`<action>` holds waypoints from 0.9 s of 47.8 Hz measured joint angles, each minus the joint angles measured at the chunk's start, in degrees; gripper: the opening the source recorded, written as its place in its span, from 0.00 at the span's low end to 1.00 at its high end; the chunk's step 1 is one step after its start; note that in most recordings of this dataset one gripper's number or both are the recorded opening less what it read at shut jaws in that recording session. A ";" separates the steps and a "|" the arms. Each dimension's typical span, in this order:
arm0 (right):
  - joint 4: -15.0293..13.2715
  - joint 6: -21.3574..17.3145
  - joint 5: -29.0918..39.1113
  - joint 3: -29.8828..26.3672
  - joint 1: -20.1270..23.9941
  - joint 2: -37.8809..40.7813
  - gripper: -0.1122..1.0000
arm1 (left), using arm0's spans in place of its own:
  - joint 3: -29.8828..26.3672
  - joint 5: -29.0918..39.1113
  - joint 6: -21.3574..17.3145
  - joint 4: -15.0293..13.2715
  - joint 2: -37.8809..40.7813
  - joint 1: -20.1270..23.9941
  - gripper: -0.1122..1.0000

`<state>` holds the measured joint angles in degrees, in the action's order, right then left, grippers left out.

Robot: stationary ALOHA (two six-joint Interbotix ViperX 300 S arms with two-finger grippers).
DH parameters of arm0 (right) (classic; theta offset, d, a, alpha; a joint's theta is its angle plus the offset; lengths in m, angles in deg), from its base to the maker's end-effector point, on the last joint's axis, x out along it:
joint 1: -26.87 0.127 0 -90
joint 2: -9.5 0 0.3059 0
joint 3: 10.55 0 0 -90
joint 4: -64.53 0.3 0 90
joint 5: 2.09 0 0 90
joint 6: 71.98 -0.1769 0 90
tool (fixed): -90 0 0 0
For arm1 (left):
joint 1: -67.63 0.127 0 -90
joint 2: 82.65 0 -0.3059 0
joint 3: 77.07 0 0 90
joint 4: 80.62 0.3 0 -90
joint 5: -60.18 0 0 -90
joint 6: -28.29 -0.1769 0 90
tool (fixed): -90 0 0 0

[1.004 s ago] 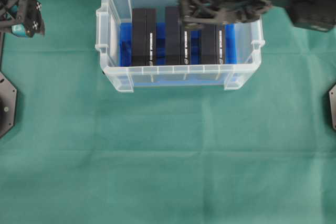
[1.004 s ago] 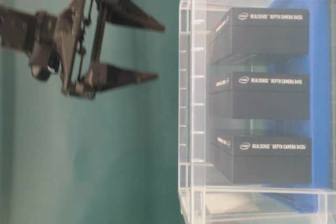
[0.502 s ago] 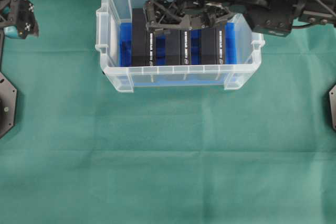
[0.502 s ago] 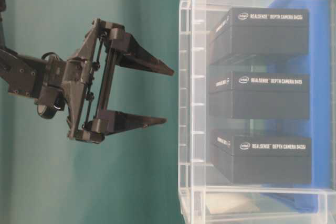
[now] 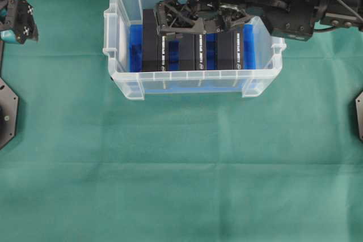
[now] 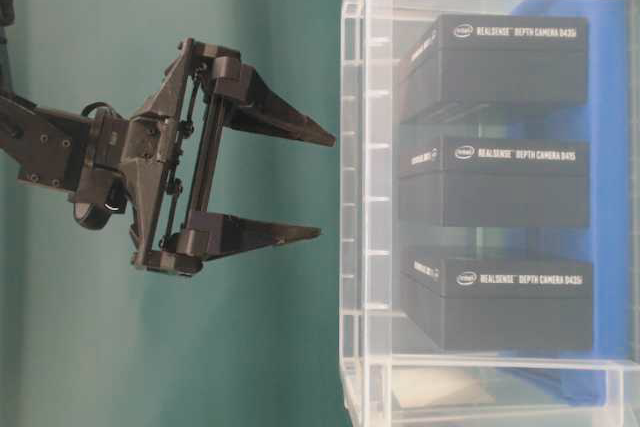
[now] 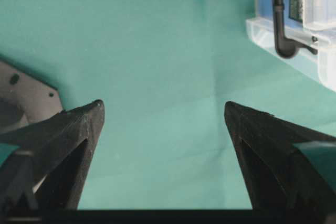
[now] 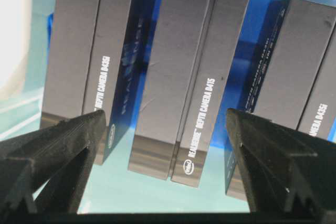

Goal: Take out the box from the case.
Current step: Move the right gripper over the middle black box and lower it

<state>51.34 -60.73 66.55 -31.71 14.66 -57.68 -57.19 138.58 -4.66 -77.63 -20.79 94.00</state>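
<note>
So: approach step, nothing gripped yet. The right gripper (image 5: 198, 26) hangs over the case (image 5: 193, 77) at top centre of the overhead view, fingers (image 8: 58, 145) spread wide, pointing down at the boxes. From the table-level view the tips look to be just short of the rim, not yet inside, though I can't be sure of the depth.

Three black boxes stand on edge in a row on the blue lining (image 5: 135, 46). The wrist view has the middle box (image 8: 189, 77) centred between the two fingers, so I'd guess that's the target. Left box (image 5: 155, 41) and right box (image 5: 228, 49) flank it with narrow blue gaps.

Next move, as I read it: go straight down so one finger drops into each gap, then squeeze the middle box across its thin sides and lift vertically.

What's in the way:
- gaps beside the middle box are tight; the spread fingers could land on top of the neighbours instead of between them
- case walls are tall, so the lift has to clear the rim before any sideways travel
- boxes look smooth, could slip or tilt

Left gripper (image 5: 20, 21) sits at the far upper left over the green table (image 5: 181, 168), fingers also spread, holding nothing, well apart from the case.
</note>
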 measured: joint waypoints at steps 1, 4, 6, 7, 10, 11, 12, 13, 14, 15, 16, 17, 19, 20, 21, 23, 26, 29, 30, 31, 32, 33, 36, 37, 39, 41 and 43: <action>-0.09 0.00 -0.09 0.00 0.00 0.00 0.95 | 0.00 0.00 0.00 0.00 0.09 0.00 0.95; -0.09 0.00 -0.09 0.00 0.00 0.00 0.95 | 0.00 -0.09 0.00 0.00 0.09 0.00 0.95; -0.09 0.00 -0.09 0.00 0.00 0.00 0.95 | 0.00 -0.09 0.09 0.00 0.00 0.00 0.95; -0.09 0.00 0.00 0.00 0.00 0.00 0.95 | 0.00 -0.09 0.00 0.00 0.09 0.00 0.95; 0.00 0.00 -0.09 0.00 0.09 0.00 0.95 | 0.00 -0.09 0.00 0.00 0.09 0.00 0.95; -0.09 0.00 -0.09 0.00 0.00 0.00 0.95 | 0.00 -0.09 0.00 0.00 0.09 0.00 0.95; -0.09 0.00 -0.09 0.00 0.00 0.00 0.95 | 0.00 -0.09 0.00 0.00 0.18 0.00 0.95; -0.09 0.00 -0.09 0.00 0.00 0.09 0.95 | 0.00 -0.09 0.00 0.00 0.09 0.00 0.95; -0.09 0.00 -0.09 0.00 0.00 0.09 0.95 | 0.00 -0.09 0.00 0.00 0.18 0.00 0.95; -0.09 -0.09 -0.09 0.00 0.00 0.09 0.95 | 0.00 -0.09 0.09 0.00 0.09 0.00 0.95; -0.09 0.00 -0.09 0.00 0.00 0.18 0.95 | 0.00 -0.09 0.09 0.00 0.18 0.00 0.95; -0.09 0.00 -0.09 0.00 0.00 0.09 0.95 | 0.00 -0.09 0.09 0.00 0.18 0.00 0.95; -0.09 0.00 -0.09 0.00 0.00 0.18 0.95 | 0.00 -0.09 0.00 0.00 0.18 0.00 0.95; -0.09 0.00 -0.09 0.00 0.00 0.26 0.95 | 0.09 -0.09 0.00 0.00 0.18 0.00 0.95; -0.09 0.00 -0.09 0.00 0.00 0.26 0.95 | 0.00 -0.09 0.09 0.00 0.18 0.00 0.95; -0.09 0.00 -0.09 0.00 0.00 0.26 0.95 | 0.00 -0.09 0.09 0.00 0.26 0.00 0.95; -0.09 0.00 -0.09 0.00 0.00 0.35 0.95 | 0.00 -0.09 0.00 0.09 0.18 0.00 0.95; -0.09 0.00 -0.09 0.00 0.00 0.62 0.95 | 0.00 -0.18 0.09 0.00 0.26 0.00 0.95; -0.09 0.00 0.00 0.00 0.00 0.70 0.95 | 0.00 -0.09 0.09 0.00 0.26 0.00 0.95; -0.09 0.00 -0.09 0.00 0.00 0.70 0.95 | 0.00 -0.09 0.09 0.00 0.26 0.00 0.95; -0.09 0.00 0.00 0.00 0.00 0.79 0.95 | 0.00 -0.18 0.00 0.00 0.18 0.00 0.95; -0.09 0.00 -0.09 0.00 0.00 0.88 0.95 | 0.00 -0.18 0.09 0.00 0.18 0.00 0.95; -0.09 0.00 -0.09 0.00 0.00 0.88 0.95 | 0.00 -0.18 0.09 0.00 0.18 0.00 0.95; -0.09 0.00 -0.09 0.00 0.00 0.88 0.95 | 0.00 -0.09 0.09 0.09 0.18 0.00 0.95; -0.09 0.00 -0.09 0.00 0.00 0.88 0.95 | 0.00 -0.09 0.00 0.00 0.26 0.00 0.95; -0.09 0.00 -0.09 0.09 0.00 0.97 0.95 | 0.00 -0.18 0.00 0.09 0.18 0.00 0.95; -0.09 -0.09 -0.09 0.26 0.00 1.05 0.95 | 0.00 -0.09 0.09 0.09 0.26 0.00 0.95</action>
<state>51.26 -60.82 66.46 -31.44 14.66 -56.62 -57.19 138.49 -4.58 -77.54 -20.53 94.00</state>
